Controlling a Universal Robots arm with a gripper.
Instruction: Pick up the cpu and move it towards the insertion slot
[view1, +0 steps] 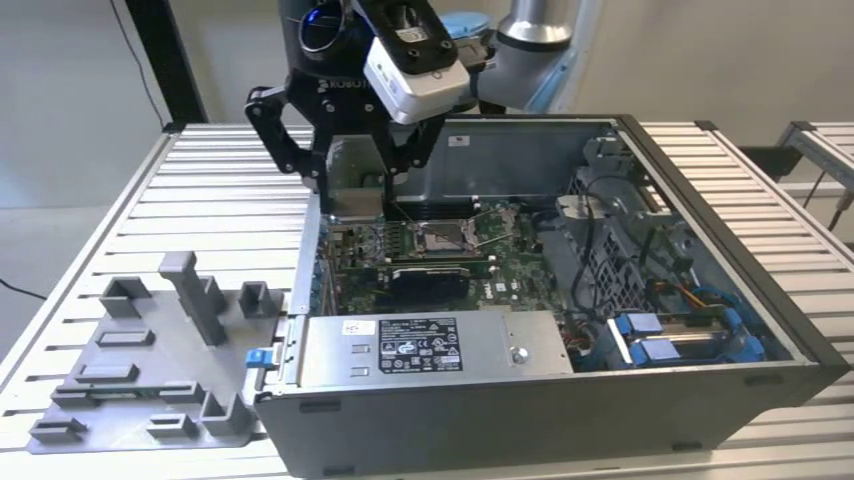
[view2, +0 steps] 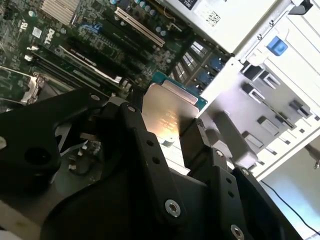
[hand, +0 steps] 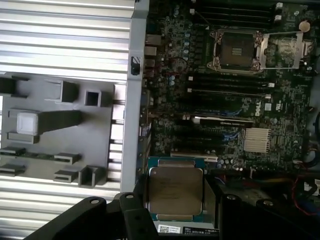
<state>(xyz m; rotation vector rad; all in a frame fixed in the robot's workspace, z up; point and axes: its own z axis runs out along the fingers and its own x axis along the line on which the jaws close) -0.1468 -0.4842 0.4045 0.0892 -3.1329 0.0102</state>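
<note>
Case wall (hand: 135, 100) close beside cpu (hand: 176, 194); grey tray (hand: 55, 130) outside case. Insertion slot (hand: 235, 50) uncovered, well apart. Gripper (hand: 175, 187) pointing down, fingers clamped on cpu edges.

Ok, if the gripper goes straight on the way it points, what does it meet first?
Probably the circuit board by the case wall, the held cpu touching down first, away from the insertion slot. Depth is unclear.

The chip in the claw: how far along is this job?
Done: the gripper is shut on the chip, holding it in the air. In hand: it hangs over the edge of the computer case. Left: the socket, lid open and empty, lies some way off.
</note>
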